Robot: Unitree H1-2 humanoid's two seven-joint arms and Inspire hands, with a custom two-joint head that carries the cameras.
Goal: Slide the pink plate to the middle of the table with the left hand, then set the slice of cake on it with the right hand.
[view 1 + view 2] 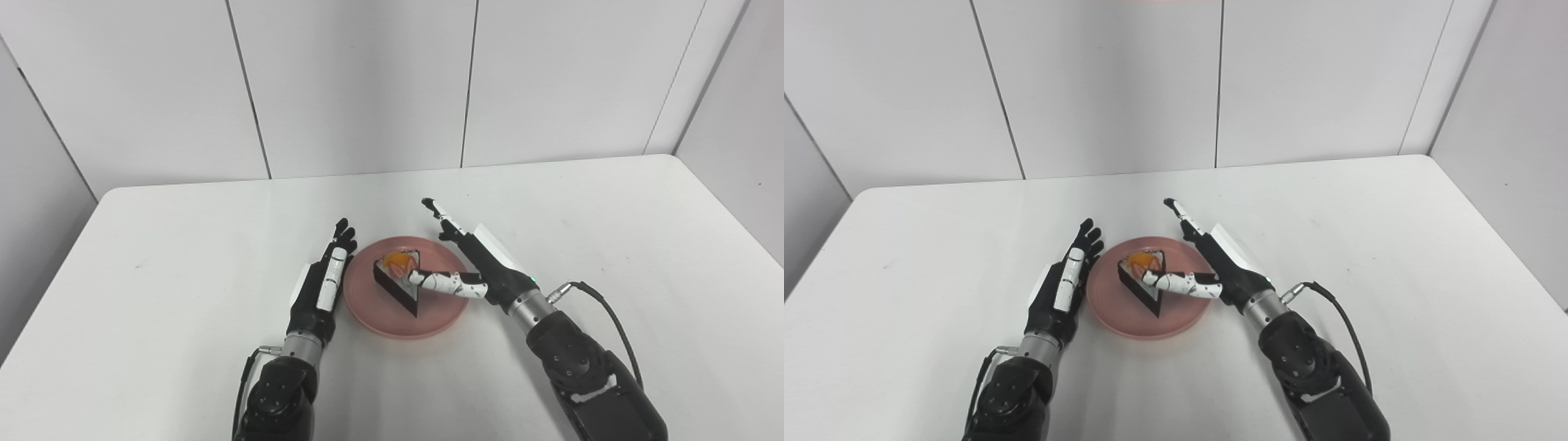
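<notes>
The pink plate (380, 309) lies near the middle of the white table (184, 233). On it stands a dark wedge of cake (398, 278) topped with orange fruit. My right hand (468, 260) is open at the plate's right side; its fingers stretch past the plate's far rim and its thumb (444, 283) reaches in to the cake's side. My left hand (324, 278) is open and flat, edge-on, right against the plate's left rim, holding nothing.
White wall panels (367, 79) stand behind the table's far edge. A cable (603, 309) loops off my right wrist. A small mark (62, 267) shows on the tabletop at the left.
</notes>
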